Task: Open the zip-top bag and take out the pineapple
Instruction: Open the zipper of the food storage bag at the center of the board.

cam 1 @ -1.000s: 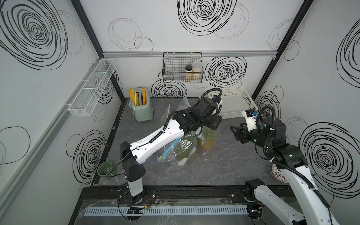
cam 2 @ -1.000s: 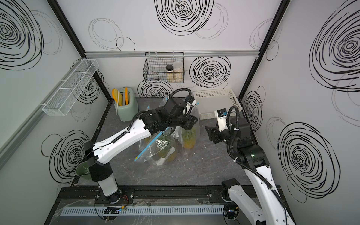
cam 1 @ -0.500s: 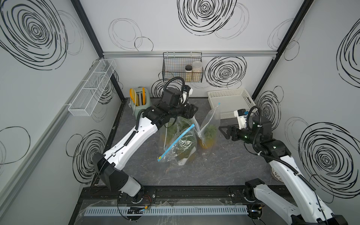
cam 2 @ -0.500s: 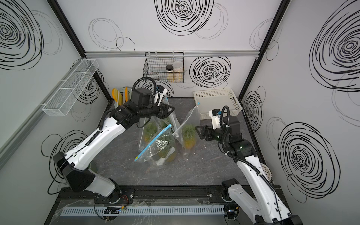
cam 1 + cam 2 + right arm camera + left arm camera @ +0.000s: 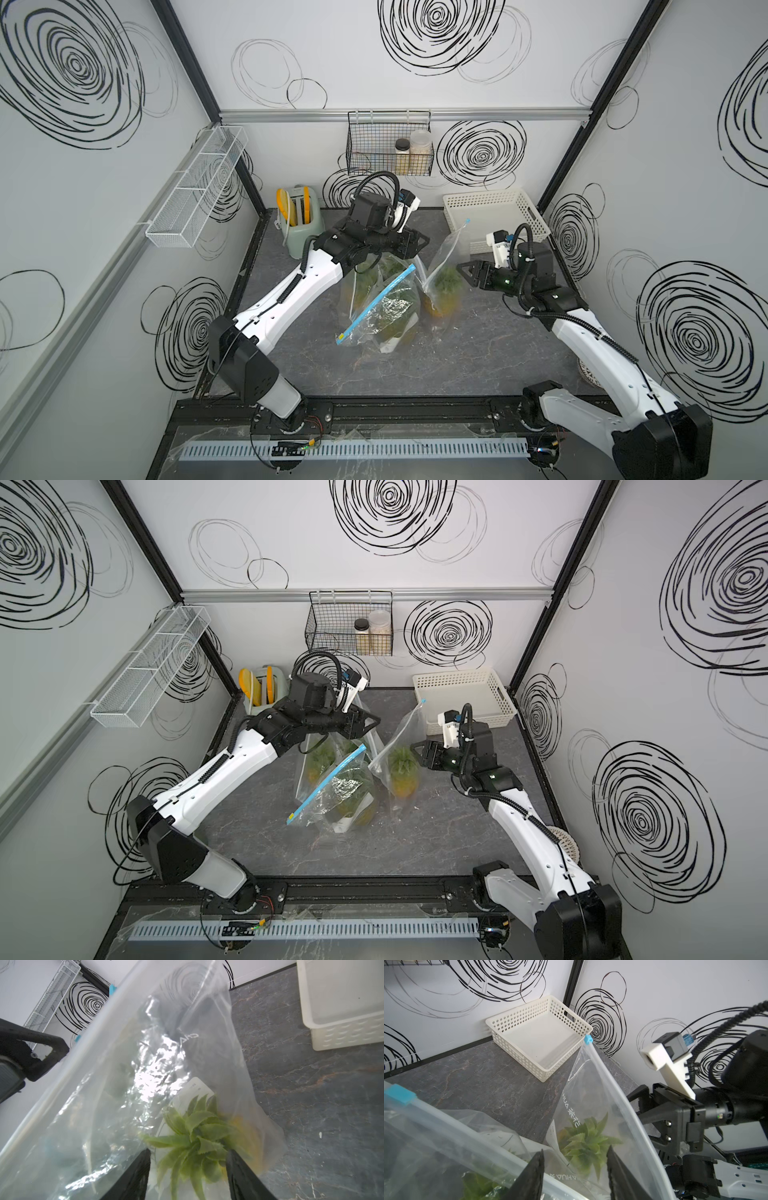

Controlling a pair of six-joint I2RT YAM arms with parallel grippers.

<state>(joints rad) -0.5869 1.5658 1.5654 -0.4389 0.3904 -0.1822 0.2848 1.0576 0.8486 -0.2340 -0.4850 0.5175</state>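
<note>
upright clear zip-top bag, pineapple inside

In the right wrist view the right end effector was cut off at the picture's edge, with only its fingertips showing. The bag just ahead of it was blurred. Glare and cloudy plastic hid most of the pineapple below its leaves. Whether the fingers touched the bag could not be told. The basket was cropped too. The left end effector was likewise cropped. In a top view the right arm half hid a round thing, too small to name.
</note>
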